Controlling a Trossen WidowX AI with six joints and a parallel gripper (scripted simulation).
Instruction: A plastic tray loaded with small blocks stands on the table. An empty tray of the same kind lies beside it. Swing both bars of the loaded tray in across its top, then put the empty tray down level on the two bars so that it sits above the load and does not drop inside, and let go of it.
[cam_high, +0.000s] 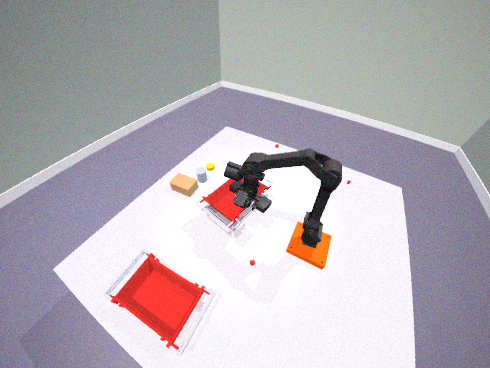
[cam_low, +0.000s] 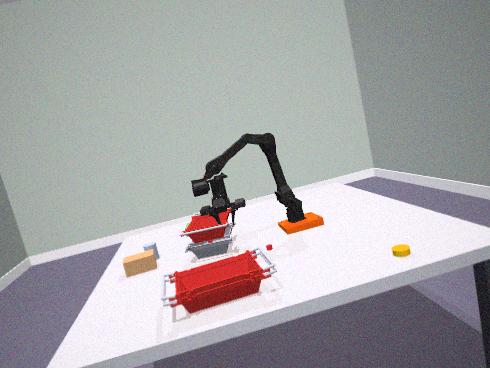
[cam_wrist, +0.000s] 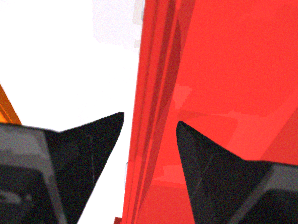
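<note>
A red tray (cam_high: 218, 198) (cam_low: 204, 226) (cam_wrist: 235, 65) rests on top of a grey tray (cam_high: 226, 221) (cam_low: 210, 248) at the back left of the table. It looks slightly tilted in the exterior view. The grey tray's load and its bars are mostly hidden under it. My gripper (cam_high: 248, 197) (cam_low: 220, 212) (cam_wrist: 150, 121) is open. Its two fingers stand on either side of the red tray's near wall, with a gap on each side in the wrist view.
A second red tray (cam_high: 160, 295) (cam_low: 217, 282) with wire bars swung out lies at the table's front. A tan box (cam_high: 183, 184) (cam_low: 140, 263), a pale cylinder (cam_high: 201, 174) (cam_low: 151, 248), a yellow disc (cam_high: 210, 166) (cam_low: 401, 250) and a small red cube (cam_high: 252, 261) (cam_low: 269, 246) lie around. The orange arm base (cam_high: 309, 246) (cam_low: 300, 222) is to the right.
</note>
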